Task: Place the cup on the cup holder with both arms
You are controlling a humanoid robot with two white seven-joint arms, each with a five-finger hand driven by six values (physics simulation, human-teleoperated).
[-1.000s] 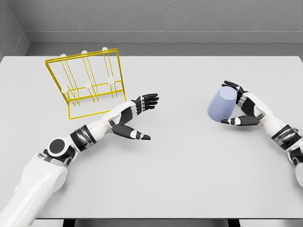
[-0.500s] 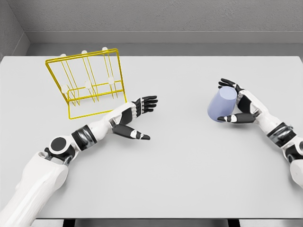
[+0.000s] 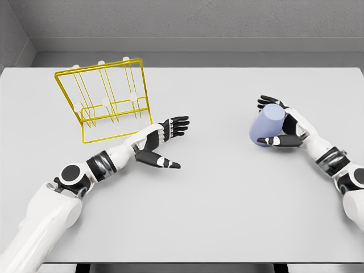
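- Head view, right side: my right hand has closed in over the last second; thumb and still-extended fingers are now on either side of the pale lavender plastic cup, which sits tilted on the right part of the grey table. I read this as the grasp forming; whether the cup has left the surface I cannot tell
- Head view, left side: my left hand has barely moved; it hangs open over the table with fingers spread wide, holding nothing, palm turned toward the cup, which I take as waiting for a handover
- Head view, far left: the yellow wire cup holder with white-tipped pegs stands just behind the left forearm, well apart from the cup
- Obstacles: nothing lies between the two hands; the holder's upright frame is what the left arm must clear
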